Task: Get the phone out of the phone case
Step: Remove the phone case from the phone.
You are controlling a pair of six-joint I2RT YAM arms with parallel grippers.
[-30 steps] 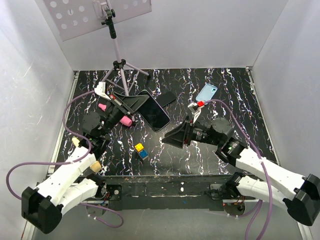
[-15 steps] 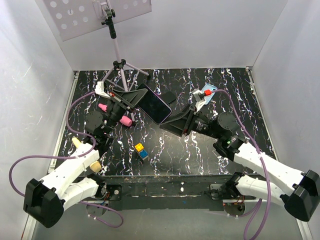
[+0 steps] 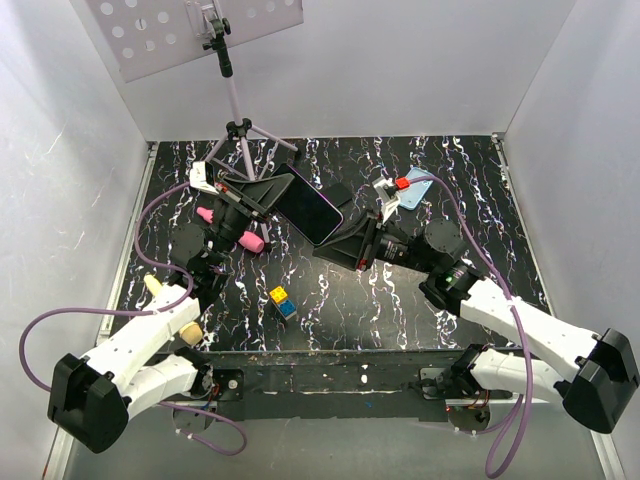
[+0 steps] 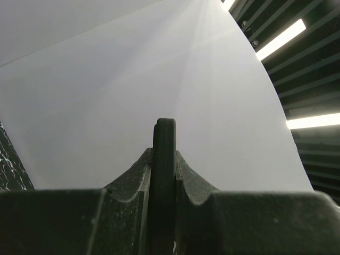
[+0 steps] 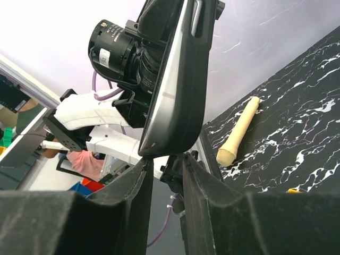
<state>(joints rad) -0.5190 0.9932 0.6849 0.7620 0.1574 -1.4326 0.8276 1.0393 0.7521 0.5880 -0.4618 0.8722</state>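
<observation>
Phone (image 3: pixel 312 207): was aloft, long axis 10–4 o'clock, L gripper (image 3: pixel 272 196) clamped on 10 o'clock end; R gripper (image 3: pixel 345 240), fingers slightly apart, nearest its 4 o'clock corner; phone case (image 3: pixel 417 189) was still on the phone.

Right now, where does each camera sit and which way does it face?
Top: above and behind the arms, looking down at the table; both arms show, the left gripper holding the phone up.
Left wrist: faces up at the white wall; its fingers clamp the phone, seen edge-on.
Right wrist: faces left and upward at the phone and the left arm; its fingers show below.
Shared: the phone, in all three.
</observation>
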